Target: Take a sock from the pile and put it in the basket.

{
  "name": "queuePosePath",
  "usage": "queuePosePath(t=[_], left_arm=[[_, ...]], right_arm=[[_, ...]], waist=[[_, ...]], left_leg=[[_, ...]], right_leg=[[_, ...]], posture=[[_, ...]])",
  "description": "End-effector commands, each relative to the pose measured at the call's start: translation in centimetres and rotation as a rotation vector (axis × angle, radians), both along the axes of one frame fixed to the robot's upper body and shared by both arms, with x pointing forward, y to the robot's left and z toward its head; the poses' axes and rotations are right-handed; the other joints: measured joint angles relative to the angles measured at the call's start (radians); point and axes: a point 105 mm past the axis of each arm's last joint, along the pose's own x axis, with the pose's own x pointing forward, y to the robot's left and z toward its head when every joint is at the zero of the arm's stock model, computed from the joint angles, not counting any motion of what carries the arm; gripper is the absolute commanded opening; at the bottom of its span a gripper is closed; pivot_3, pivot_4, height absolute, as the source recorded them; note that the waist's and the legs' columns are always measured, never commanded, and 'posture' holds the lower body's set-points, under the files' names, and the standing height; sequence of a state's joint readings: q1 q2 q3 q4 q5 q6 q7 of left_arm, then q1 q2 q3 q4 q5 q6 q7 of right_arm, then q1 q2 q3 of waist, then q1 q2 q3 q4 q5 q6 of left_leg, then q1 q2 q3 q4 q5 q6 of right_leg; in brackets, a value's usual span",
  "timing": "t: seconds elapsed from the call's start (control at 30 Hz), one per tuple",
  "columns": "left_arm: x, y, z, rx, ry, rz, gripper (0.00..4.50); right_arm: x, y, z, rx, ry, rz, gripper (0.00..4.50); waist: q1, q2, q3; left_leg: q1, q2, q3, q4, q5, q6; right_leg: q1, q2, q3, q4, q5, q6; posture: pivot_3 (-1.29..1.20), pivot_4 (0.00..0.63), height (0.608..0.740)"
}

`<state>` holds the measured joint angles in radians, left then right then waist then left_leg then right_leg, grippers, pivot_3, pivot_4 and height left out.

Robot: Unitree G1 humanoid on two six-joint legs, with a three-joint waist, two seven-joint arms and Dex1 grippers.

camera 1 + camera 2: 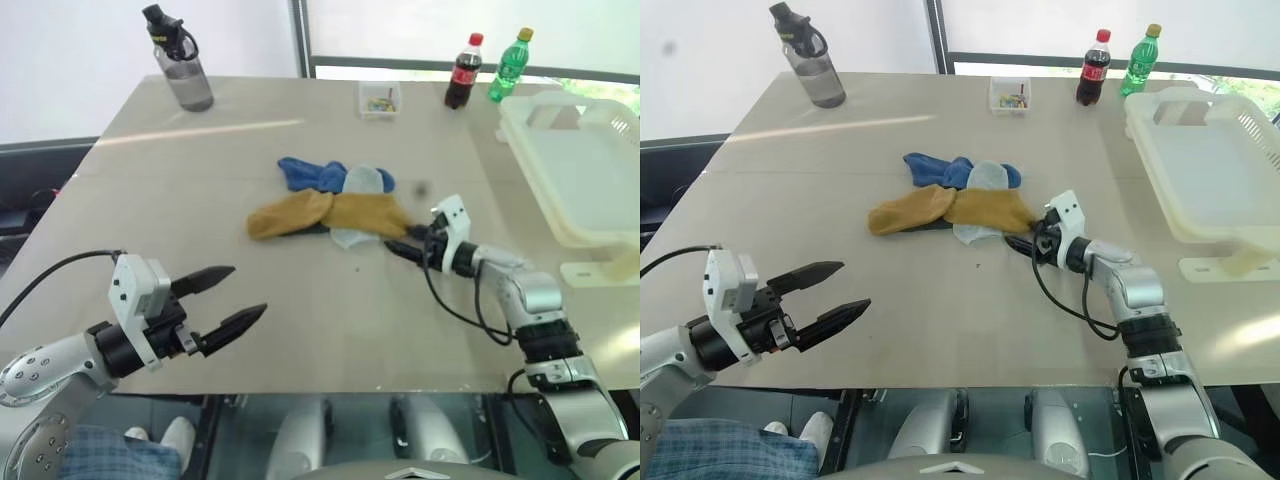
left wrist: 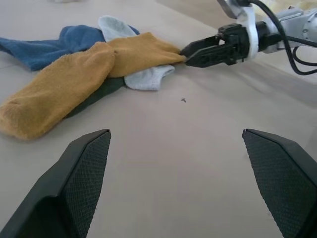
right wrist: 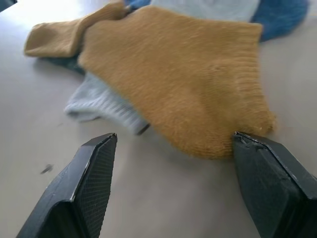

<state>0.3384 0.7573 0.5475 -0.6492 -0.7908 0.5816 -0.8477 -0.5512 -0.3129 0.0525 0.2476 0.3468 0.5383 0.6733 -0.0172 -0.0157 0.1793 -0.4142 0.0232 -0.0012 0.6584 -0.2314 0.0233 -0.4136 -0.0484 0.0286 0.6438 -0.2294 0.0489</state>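
A beige tabletop (image 1: 300, 330) seen from above the robot's two arms. Near its middle lies the pile (image 1: 335, 205) of loose socks. The mustard-yellow sock (image 1: 330, 214), the longest piece, stretches across the front of the heap, folded at its middle, on top of a light grey sock (image 1: 355, 236) and a dark green one. A blue sock (image 1: 310, 175) lies behind it.

The right arm reaches forward and toward the left, forearm low over the tabletop, wrist nearly level. The right gripper (image 1: 402, 240) is at the sock's right end; its two black fingers are spread apart, grasping nothing, with the sock's cuff edge between their tips and one tip just touching the fabric.

The left arm is bent and held back near the front edge, well apart from the pile. The left gripper (image 1: 232, 298) points forward and toward the right, fingers fully released and empty.

The white basket (image 1: 575, 175) sits at the right edge. A bottle (image 1: 180, 60), a small clear box (image 1: 380, 98) and two drink bottles (image 1: 485, 70) stand along the far side.
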Motion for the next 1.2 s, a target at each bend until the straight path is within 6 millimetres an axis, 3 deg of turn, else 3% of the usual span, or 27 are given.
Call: queuePosePath(t=[0.03,0.2,0.27,0.6,1.0,1.2], left_arm=[[-0.2,-0.2,0.9,0.001,-0.043,-0.015,4.5],[-0.1,-0.2,0.8,0.002,-0.043,-0.017,4.5],[0.0,-0.2,0.8,0.003,-0.043,-0.02,4.5],[0.2,0.0,0.5,0.009,-0.035,-0.028,4.5],[0.2,0.1,0.3,0.013,-0.029,-0.03,4.5],[0.2,0.1,0.3,0.014,-0.03,-0.029,4.5]], right_arm=[[0.8,-0.7,1.1,0.0,-0.053,-0.047,2.84],[0.8,-0.9,0.8,-0.039,-0.075,-0.049,0.45],[0.8,-1.0,0.6,-0.054,-0.083,-0.053,0.21],[0.3,-0.3,0.7,-0.115,-0.158,-0.002,0.21],[-1.0,0.8,0.7,-0.097,-0.125,0.097,0.21],[0.1,0.2,1.5,-0.105,-0.193,0.013,0.21]], waist=[[0.0,0.0,0.0],[0.0,0.0,0.0],[0.0,0.0,0.0],[-0.001,0.0,0.0],[0.0,0.0,0.0],[0.0,0.0,0.0]], left_leg=[[0.0,0.0,0.0,0.0,0.0,0.0],[0.0,0.0,0.0,0.0,0.0,0.0],[0.0,0.0,0.0,0.0,0.0,0.0],[0.0,0.0,0.0,0.0,0.0,0.0],[0.0,0.0,0.0,0.0,0.0,0.0],[0.0,0.0,0.0,0.0,0.0,0.0]], right_leg=[[0.0,0.0,0.0,0.0,0.0,0.0],[0.0,0.0,0.0,0.0,0.0,0.0],[0.0,0.0,0.0,0.0,0.0,0.0],[0.0,0.0,0.0,0.0,0.0,0.0],[0.0,0.0,0.0,0.0,0.0,0.0],[0.0,0.0,0.0,0.0,0.0,0.0]], posture=[[0.0,0.15,0.74],[0.0,0.15,0.74],[0.0,0.15,0.74],[0.0,0.15,0.74],[0.0,0.15,0.74],[0.0,0.15,0.74]])
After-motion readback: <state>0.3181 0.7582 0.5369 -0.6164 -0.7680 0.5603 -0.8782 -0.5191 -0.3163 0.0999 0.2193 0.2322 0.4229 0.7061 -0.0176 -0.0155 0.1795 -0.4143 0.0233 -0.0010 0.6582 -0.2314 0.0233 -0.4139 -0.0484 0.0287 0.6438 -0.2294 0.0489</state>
